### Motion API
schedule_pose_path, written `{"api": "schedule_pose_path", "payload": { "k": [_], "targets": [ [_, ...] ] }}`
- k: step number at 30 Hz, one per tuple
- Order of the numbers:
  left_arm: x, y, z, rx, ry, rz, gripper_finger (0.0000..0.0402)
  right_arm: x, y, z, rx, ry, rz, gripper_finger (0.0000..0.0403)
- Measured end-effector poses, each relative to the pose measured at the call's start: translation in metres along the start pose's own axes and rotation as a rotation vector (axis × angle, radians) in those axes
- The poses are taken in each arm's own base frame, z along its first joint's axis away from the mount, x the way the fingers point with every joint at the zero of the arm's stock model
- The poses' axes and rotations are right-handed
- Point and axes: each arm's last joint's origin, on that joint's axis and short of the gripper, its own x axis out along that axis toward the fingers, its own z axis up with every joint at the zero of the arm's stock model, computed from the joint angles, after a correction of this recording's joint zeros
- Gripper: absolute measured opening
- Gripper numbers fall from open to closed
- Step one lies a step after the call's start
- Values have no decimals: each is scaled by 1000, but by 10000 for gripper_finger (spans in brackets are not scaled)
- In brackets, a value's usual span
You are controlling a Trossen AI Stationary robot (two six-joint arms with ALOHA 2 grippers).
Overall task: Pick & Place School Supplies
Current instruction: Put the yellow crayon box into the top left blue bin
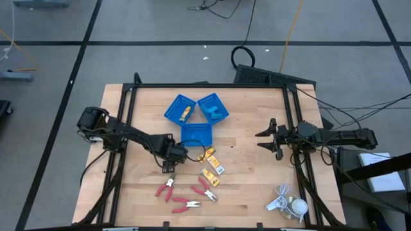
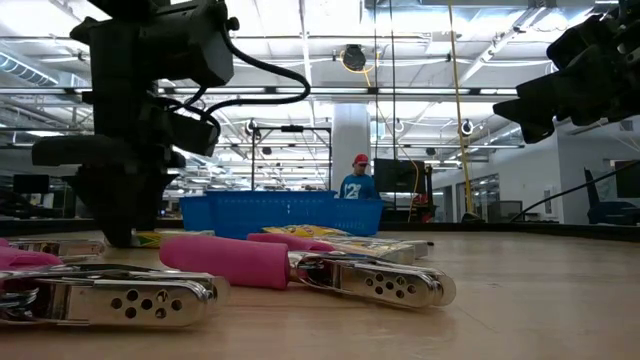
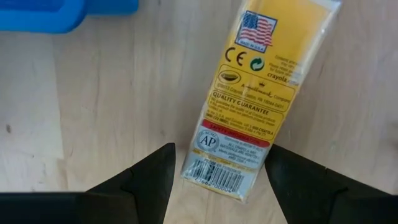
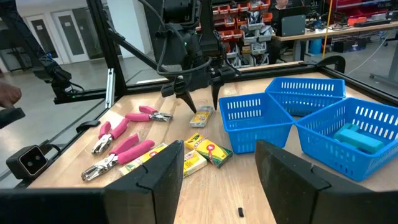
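Note:
My left gripper (image 1: 169, 164) is open and points down at the table's middle left. Its two fingers stand on either side of one end of a yellow-orange packet (image 3: 249, 99) that lies flat on the wood; it also shows in the right wrist view (image 4: 200, 117). Three more packets (image 1: 212, 167) lie just to its right. Three red-handled pliers (image 1: 186, 196) lie near the front edge. One blue tray holds a packet (image 1: 185, 113), another holds light-blue pieces (image 1: 217, 114). My right gripper (image 1: 264, 138) is open and empty above the table's right side.
Three square blue trays (image 1: 196, 133) stand clustered at the back middle. A white corded gadget (image 1: 286, 204) lies at the front right corner. A black frame (image 1: 128, 122) runs round the table. Bare wood (image 1: 247, 173) lies between the packets and the gadget. A person (image 2: 355, 180) stands far behind.

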Motion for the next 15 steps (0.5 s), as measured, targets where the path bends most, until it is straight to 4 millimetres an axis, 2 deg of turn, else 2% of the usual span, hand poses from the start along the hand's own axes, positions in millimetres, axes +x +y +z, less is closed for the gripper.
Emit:
{"api": "schedule_pose_path", "payload": {
  "k": [15],
  "targets": [
    [1,-2,2,13,-7,-64,254,0,0,0,0,0,0,192]
  ]
}}
